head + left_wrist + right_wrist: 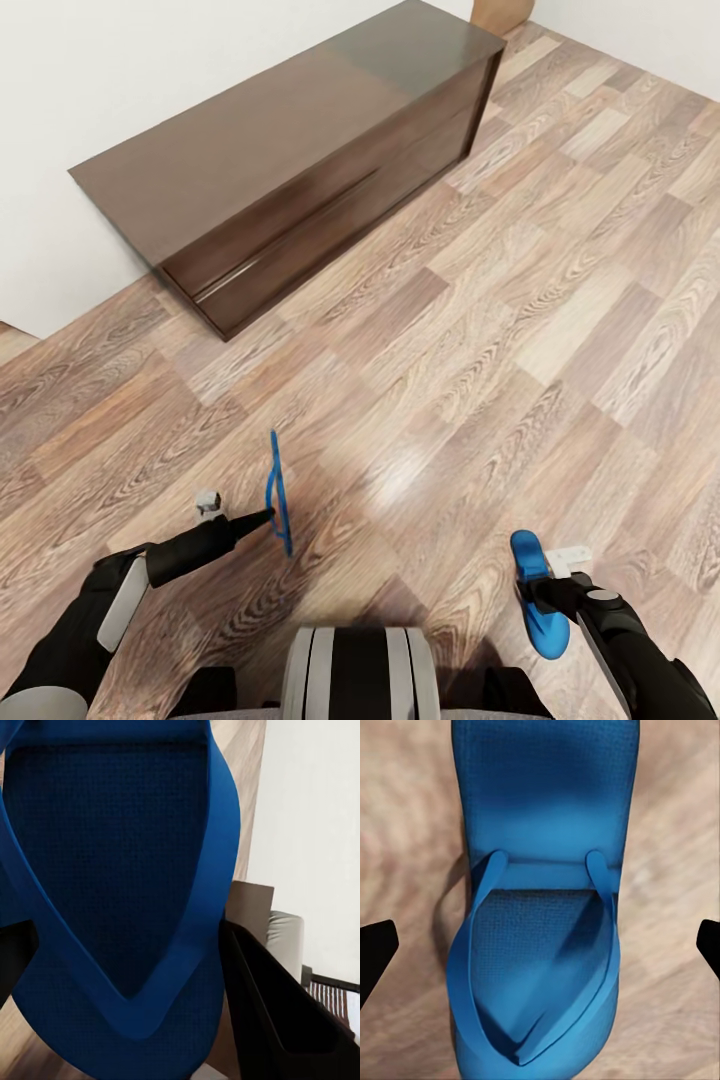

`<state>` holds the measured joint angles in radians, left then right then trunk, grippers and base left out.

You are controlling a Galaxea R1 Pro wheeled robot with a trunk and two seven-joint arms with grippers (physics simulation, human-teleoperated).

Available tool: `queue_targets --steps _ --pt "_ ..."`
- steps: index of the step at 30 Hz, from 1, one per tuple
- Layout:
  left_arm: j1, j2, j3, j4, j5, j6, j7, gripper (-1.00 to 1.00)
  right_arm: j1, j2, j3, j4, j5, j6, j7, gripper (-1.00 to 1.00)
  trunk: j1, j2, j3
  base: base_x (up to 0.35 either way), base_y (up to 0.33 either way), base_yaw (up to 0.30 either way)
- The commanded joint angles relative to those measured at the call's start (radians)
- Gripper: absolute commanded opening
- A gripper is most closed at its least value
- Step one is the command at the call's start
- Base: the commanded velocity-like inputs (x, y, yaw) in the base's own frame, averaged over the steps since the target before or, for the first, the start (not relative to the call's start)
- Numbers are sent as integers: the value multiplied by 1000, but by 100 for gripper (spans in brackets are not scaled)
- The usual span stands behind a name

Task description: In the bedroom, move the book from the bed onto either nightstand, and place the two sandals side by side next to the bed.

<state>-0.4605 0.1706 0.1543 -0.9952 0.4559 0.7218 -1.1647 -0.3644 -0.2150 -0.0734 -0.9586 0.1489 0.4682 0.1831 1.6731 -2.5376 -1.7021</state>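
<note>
Two bright blue sandals are in view. One sandal (277,490) hangs edge-on above the wooden floor, with my left gripper (267,517) shut on it; in the left wrist view its sole (112,832) sits very close between the dark fingers (285,1027). The other sandal (533,592) lies flat on the floor at the lower right. My right gripper (548,592) hovers over it, open. In the right wrist view that sandal (540,810) lies strap-up with the black fingertips (375,952) wide apart on either side, not touching it. The book, bed and nightstand are out of view.
A long low dark brown wall cabinet (290,150) stands against the white wall (100,80) ahead at the left. Light wood-plank floor (500,330) stretches open in front and to the right. My base (360,675) shows at the bottom edge.
</note>
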Motion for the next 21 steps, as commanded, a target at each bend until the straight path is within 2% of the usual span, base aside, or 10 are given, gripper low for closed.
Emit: queue_targets --steps 1,15,21 --pt "0 1 0 0 3 5 -4 -100 0 0 -3 -2 11 4 9 100 0 0 -4 0 0 0" --pt "0 1 1 0 3 2 -4 -100 0 0 -6 -2 11 5 9 100 7 -4 -59 0 0 0" --pt "0 1 1 0 4 2 -4 -100 0 0 -6 -2 11 6 9 100 7 -4 -59 0 0 0"
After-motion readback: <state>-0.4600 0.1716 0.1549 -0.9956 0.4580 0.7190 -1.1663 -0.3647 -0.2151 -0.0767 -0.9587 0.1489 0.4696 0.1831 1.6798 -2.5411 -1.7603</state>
